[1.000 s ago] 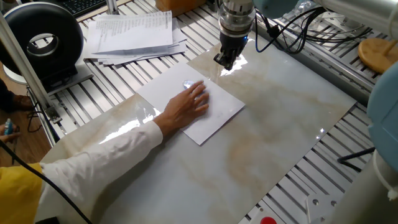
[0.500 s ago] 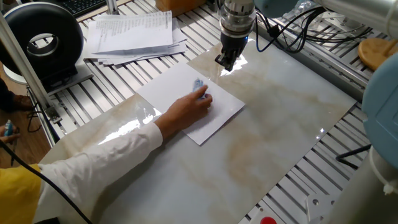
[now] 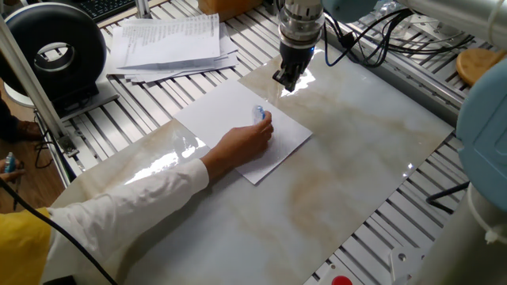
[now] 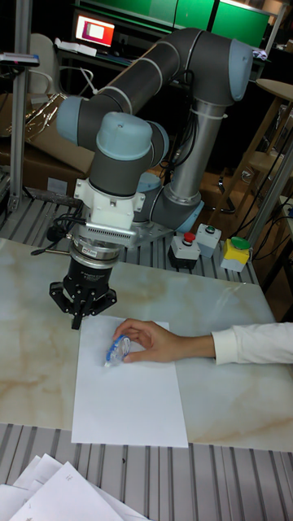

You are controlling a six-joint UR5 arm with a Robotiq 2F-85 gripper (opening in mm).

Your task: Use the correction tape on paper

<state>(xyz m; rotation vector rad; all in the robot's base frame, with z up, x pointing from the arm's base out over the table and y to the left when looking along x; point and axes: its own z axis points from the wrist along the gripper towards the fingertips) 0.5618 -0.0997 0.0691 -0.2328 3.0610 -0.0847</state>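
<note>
The correction tape is held in a person's hand near the middle of the fixed view, its tip set down on the paper. In the tall view the same blue and clear dispenser is seen tilted, pinched by the fingers near the upper left corner of the sheet. The sheet is laid flat on a marble-patterned board. The gripper is held above the board just past the sheet's upper edge, apart from the hand, and nothing is seen between its fingertips; the claw is closed. A stack of printed papers is seen at the upper left of the fixed view.
</note>
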